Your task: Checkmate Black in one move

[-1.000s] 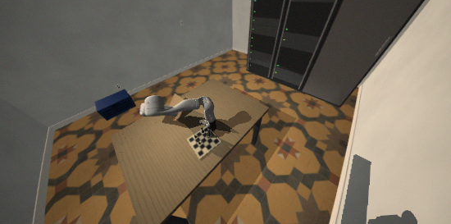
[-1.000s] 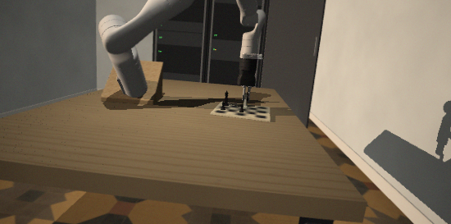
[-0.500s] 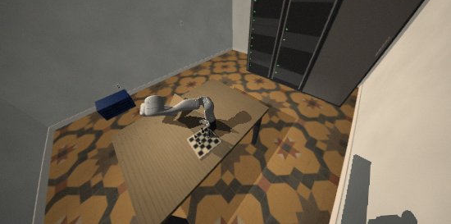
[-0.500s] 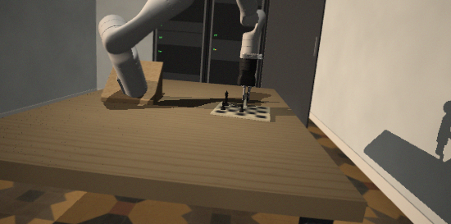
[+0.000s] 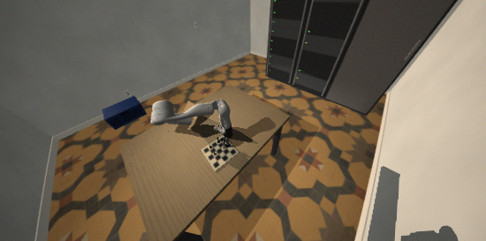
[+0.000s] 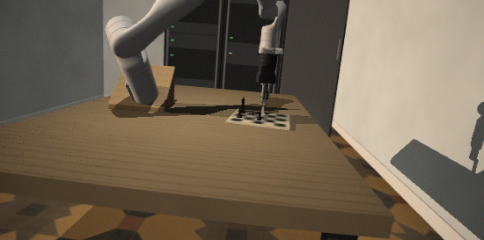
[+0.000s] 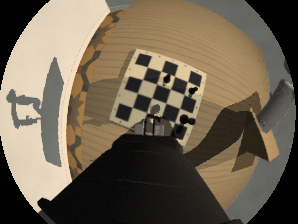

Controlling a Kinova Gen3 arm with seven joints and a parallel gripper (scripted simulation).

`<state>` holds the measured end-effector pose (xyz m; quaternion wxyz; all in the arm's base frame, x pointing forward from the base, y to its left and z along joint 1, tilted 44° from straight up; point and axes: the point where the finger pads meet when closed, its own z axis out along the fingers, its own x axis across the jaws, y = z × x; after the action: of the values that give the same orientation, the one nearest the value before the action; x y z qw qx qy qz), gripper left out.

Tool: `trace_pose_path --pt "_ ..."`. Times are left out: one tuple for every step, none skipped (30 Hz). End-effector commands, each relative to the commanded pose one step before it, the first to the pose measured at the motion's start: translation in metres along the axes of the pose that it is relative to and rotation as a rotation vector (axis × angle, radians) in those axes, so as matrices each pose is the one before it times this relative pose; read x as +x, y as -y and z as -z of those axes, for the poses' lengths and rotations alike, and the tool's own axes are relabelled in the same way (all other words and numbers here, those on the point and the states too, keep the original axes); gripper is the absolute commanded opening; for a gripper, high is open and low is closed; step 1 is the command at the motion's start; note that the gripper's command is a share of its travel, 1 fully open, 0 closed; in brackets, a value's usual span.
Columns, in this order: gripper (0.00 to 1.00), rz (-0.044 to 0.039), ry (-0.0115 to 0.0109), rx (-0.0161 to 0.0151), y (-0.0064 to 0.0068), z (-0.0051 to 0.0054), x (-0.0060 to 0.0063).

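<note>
A small chessboard [image 5: 216,166] [image 6: 282,125] [image 7: 124,106] lies near the right edge of the wooden table [image 5: 168,175] [image 6: 176,156]. My gripper [image 5: 226,140] [image 6: 263,106] [image 7: 149,124] reaches straight down onto the board's far side and is shut on a pale chess piece [image 6: 263,111] [image 7: 154,120]; its kind is too small to tell. A tall black piece [image 6: 242,105] stands to the left of the gripper, with a short black piece [image 6: 259,118] just in front. In the wrist view black pieces [image 7: 168,78] [image 7: 193,90] [image 7: 186,120] stand on the board's right half.
The arm's base sits by a wooden block [image 6: 154,83] [image 5: 191,110] at the back of the table. Dark server racks [image 5: 309,25] [image 6: 198,33] stand behind. A blue crate [image 5: 125,111] lies on the floor by the wall. The table's edge runs close beside the board.
</note>
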<state>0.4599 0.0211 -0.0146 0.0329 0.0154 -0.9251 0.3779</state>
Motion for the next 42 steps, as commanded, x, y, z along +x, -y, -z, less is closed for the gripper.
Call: trace_pose_path --pt "0.0 0.00521 0.0115 -0.00799 -0.0022 0.03419 -0.0025" --pt "0.0 0.0 0.0 0.0 0.0 0.0 0.0" --pt "0.0 0.0 0.0 0.0 0.0 0.0 0.0" --pt "0.0 -0.01013 -0.00116 -0.00011 0.00058 0.00646 0.00016" --pt "0.0 0.0058 -0.00005 -0.00001 0.00004 0.00633 -0.00014" --pt "0.0 0.00787 -0.00004 0.0 0.00003 0.00555 -0.0002" --pt "0.0 -0.00187 -0.00004 -0.00001 0.00003 0.00466 0.00005" --pt "0.0 -0.00718 -0.00003 0.0 0.00002 0.00371 0.00018" --pt "0.0 -0.00352 -0.00002 0.0 0.00002 0.00275 0.00009" --pt "0.0 0.00141 -0.00002 0.0 0.00001 0.00184 -0.00003" --pt "0.0 0.00141 -0.00001 -0.00001 0.00001 0.00104 -0.00003" --pt "0.0 -0.00045 -0.00088 0.00062 -0.00031 -0.00013 0.00029" --pt "0.0 -0.00092 -0.00104 0.00074 -0.00036 -0.00058 0.00035" --pt "0.0 0.00022 -0.00058 0.00042 -0.0002 -0.00036 0.00018" --pt "0.0 0.00017 -0.00019 0.00014 -0.00007 -0.00012 0.00006" --pt "0.0 0.00001 -0.00001 0.00001 0.0 -0.00001 0.0" --pt "0.0 0.00053 -0.00035 0.00044 0.00008 -0.00016 0.00026" --pt "0.0 0.00031 -0.0002 0.00025 0.00005 -0.00009 0.00015" --pt "0.0 0.0 0.0 0.0 0.0 0.0 0.0" --pt "0.0 0.0 0.0 0.0 0.0 0.0 0.0" --pt "0.0 0.00004 -0.00003 0.00004 0.00001 -0.00001 0.00002" --pt "0.0 0.0 0.0 0.0 0.0 0.0 0.0" --pt "0.0 0.0 0.0 0.0 0.0 0.0 0.0" --pt "0.0 0.0 0.0 0.0 0.0 0.0 0.0" --pt "0.0 0.0 0.0 0.0 0.0 0.0 0.0" --pt "0.0 0.0 0.0 0.0 0.0 0.0 0.0" --pt "0.0 0.0 0.0 0.0 0.0 0.0 0.0" --pt "0.0 0.0 0.0 0.0 0.0 0.0 0.0" --pt "0.0 0.0 0.0 0.0 0.0 0.0 0.0" --pt "0.0 0.0 0.0 0.0 0.0 0.0 0.0" --pt "0.0 0.0 0.0 0.0 0.0 0.0 0.0" --pt "0.0 0.0 0.0 0.0 0.0 0.0 0.0" --pt "0.0 0.0 0.0 0.0 0.0 0.0 0.0" --pt "0.0 0.0 0.0 0.0 0.0 0.0 0.0" --pt "0.0 0.0 0.0 0.0 0.0 0.0 0.0" --pt "0.0 0.0 0.0 0.0 0.0 0.0 0.0" --pt "0.0 0.0 0.0 0.0 0.0 0.0 0.0" --pt "0.0 0.0 0.0 0.0 0.0 0.0 0.0" --pt "0.0 0.0 0.0 0.0 0.0 0.0 0.0" --pt "0.0 0.0 0.0 0.0 0.0 0.0 0.0" --pt "0.0 0.0 0.0 0.0 0.0 0.0 0.0" --pt "0.0 0.0 0.0 0.0 0.0 0.0 0.0"
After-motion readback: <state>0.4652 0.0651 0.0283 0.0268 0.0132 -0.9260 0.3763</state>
